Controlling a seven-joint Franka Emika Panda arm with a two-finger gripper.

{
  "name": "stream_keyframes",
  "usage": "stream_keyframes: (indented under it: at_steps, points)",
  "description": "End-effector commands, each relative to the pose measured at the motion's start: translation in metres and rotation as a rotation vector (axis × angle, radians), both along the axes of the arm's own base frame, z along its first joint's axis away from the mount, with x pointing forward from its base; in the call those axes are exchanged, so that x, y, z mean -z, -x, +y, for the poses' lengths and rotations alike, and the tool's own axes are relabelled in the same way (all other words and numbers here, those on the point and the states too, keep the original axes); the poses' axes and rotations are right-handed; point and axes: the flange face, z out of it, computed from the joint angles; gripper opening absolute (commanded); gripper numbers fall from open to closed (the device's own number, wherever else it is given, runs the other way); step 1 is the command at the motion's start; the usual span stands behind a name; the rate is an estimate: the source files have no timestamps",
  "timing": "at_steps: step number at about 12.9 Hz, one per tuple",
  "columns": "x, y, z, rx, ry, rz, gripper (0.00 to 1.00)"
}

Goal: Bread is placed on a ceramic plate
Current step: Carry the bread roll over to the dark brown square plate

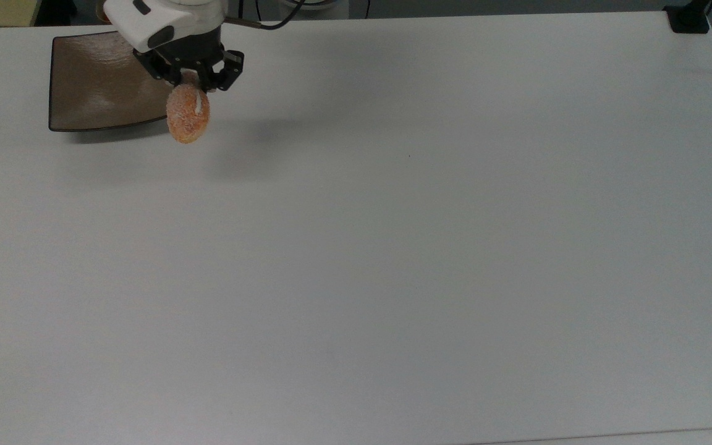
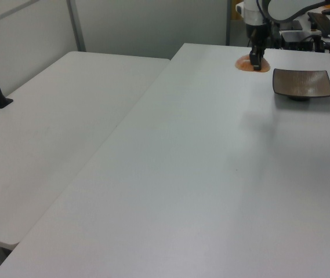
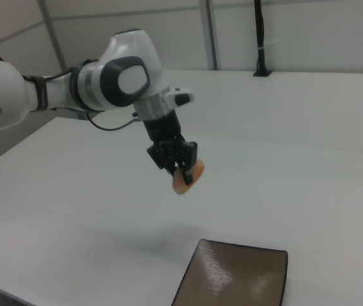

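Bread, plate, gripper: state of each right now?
bread: held in the gripper, lifted off the table, hanging below the fingers, not yet on the plate.
ceramic plate: flat on the table, nothing on it.
gripper: shut on the bread, in the air near the plate's edge; in the right view it hangs short of the plate.

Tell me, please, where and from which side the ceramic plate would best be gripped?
Probably at an edge, from above. The ceramic plate is wide, shallow and lies flat on the table, so only its thin, slightly raised rim would fit between fingers. The gripper is shut on the bread.
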Motion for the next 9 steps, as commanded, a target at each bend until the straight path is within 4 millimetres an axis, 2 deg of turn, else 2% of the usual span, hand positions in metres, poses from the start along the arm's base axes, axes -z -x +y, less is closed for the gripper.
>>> stream_keyframes:
  at_steps: [1,2,3,5,8,9]
  points:
    - [0.024,0.026,-0.032,-0.025,-0.035,0.093,0.32]
    - [0.029,0.031,-0.048,-0.001,-0.037,0.104,0.32]
    - [0.030,0.038,-0.074,0.044,-0.038,0.105,0.32]
    - [0.035,0.048,-0.107,0.091,-0.039,0.111,0.32]
    - [0.057,0.065,-0.134,0.110,-0.052,0.154,0.33]
    - [0.070,0.074,-0.142,0.124,-0.059,0.171,0.33]
